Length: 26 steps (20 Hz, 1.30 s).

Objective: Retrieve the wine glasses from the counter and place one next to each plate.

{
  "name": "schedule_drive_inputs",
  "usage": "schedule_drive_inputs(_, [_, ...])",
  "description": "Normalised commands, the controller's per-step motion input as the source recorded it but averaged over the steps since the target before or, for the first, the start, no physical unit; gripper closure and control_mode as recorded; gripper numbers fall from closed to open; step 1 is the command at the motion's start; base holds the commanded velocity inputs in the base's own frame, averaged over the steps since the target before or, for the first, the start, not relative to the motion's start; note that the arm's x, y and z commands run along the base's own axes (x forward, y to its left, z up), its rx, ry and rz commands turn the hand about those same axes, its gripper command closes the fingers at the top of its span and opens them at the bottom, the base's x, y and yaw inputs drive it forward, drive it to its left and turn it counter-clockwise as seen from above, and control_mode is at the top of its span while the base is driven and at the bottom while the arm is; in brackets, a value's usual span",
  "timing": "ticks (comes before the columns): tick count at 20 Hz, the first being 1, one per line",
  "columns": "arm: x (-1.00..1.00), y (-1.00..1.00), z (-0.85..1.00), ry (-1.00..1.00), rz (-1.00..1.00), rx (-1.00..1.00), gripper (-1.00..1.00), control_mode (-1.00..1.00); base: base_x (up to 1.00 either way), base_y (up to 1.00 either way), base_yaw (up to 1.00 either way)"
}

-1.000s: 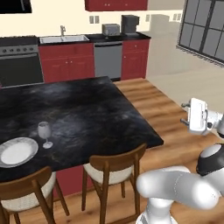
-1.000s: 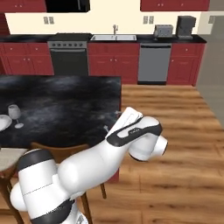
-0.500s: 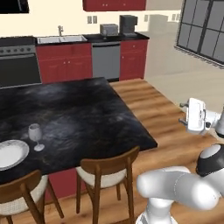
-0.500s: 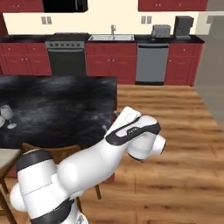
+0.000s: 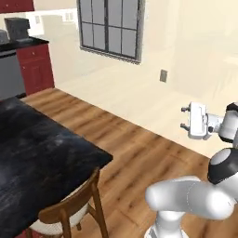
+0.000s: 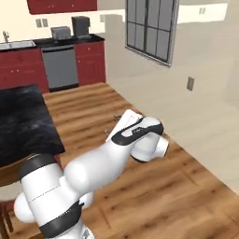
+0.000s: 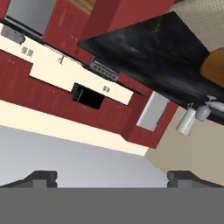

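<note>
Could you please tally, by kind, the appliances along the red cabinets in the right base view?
toaster: 1
coffee machine: 1
dishwasher: 1
Total: 3

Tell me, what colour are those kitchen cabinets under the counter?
Deep red cabinets, clearest in the right base view.

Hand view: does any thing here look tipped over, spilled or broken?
Nothing stands out. The picture is only rolled upside down with the hand. The small translucent grey-blue wine glass and the tall white paper-towel roll beside it both stand square to their black marbled top, with no spill or break visible.
</note>
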Motion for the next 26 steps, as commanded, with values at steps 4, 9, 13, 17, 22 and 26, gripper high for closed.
schedule_drive_inputs(4, [0.0,0.0,0.0,0.0,0.0,0.0,-1.0,1.0,0.24,0.31,-0.9])
schedule_drive_inputs(9, [0.0,0.0,0.0,0.0,0.0,0.0,-1.0,1.0,0.28,0.1,-0.77])
schedule_drive_inputs(13, [0.0,0.0,0.0,0.0,0.0,0.0,-1.0,1.0,-0.01,-0.47,-0.64])
schedule_drive_inputs(17, [0.0,0.0,0.0,0.0,0.0,0.0,-1.0,1.0,-0.18,-1.0,-0.19])
schedule_drive_inputs(22, [0.0,0.0,0.0,0.0,0.0,0.0,-1.0,1.0,-0.3,-0.94,0.0])
schedule_drive_inputs(26, [0.0,0.0,0.0,0.0,0.0,0.0,-1.0,1.0,0.6,-0.17,-0.01])
